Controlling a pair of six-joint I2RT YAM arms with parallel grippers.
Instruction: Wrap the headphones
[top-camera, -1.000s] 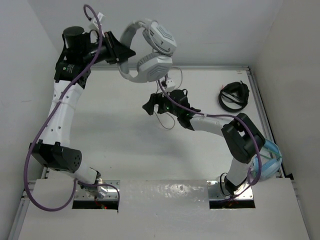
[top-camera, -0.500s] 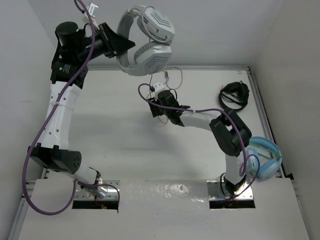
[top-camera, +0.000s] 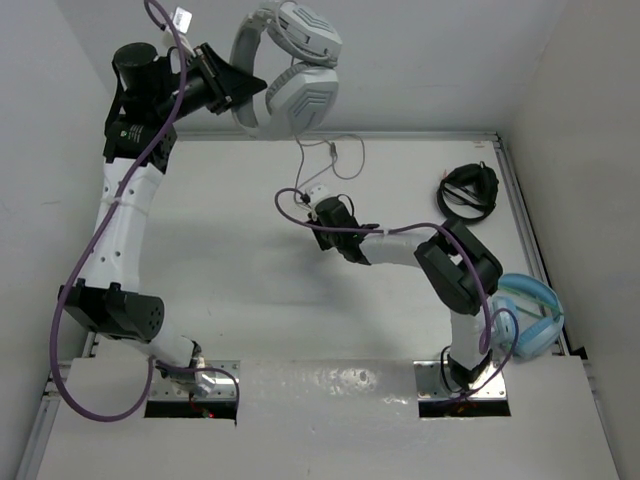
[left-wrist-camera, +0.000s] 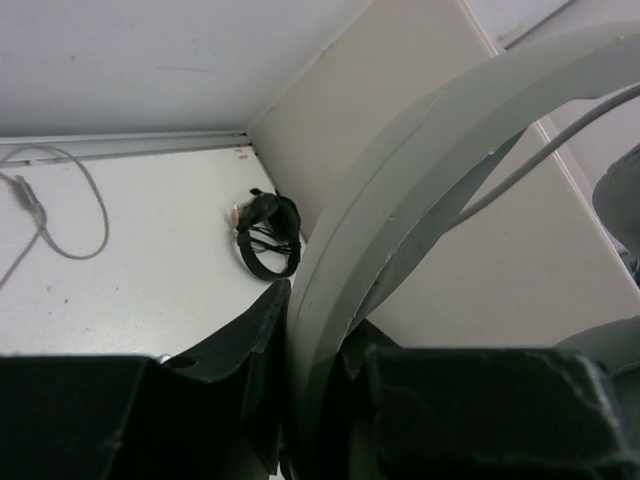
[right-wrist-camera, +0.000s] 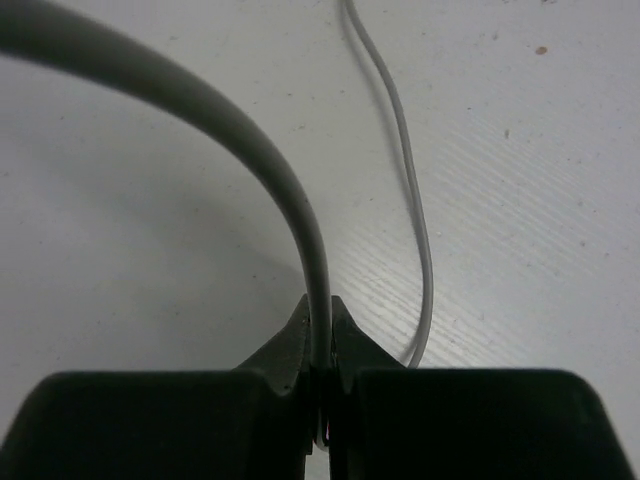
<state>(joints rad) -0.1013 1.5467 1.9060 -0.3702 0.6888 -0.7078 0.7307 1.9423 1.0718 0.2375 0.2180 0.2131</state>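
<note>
High over the far-left corner of the table (top-camera: 220, 270), the left gripper (top-camera: 238, 88) clamps the headphones (top-camera: 295, 75) by the headband (left-wrist-camera: 340, 250) — their cable (top-camera: 300, 158) runs down to the right gripper (right-wrist-camera: 319, 312), pinching it low near mid-table.

No text, brand or number can be read in any view. A small white camera mount sits at the end of the purple cable (top-camera: 152, 150) just behind the left gripper (top-camera: 250, 88). It may carry print, but it is too small to make out.
</note>
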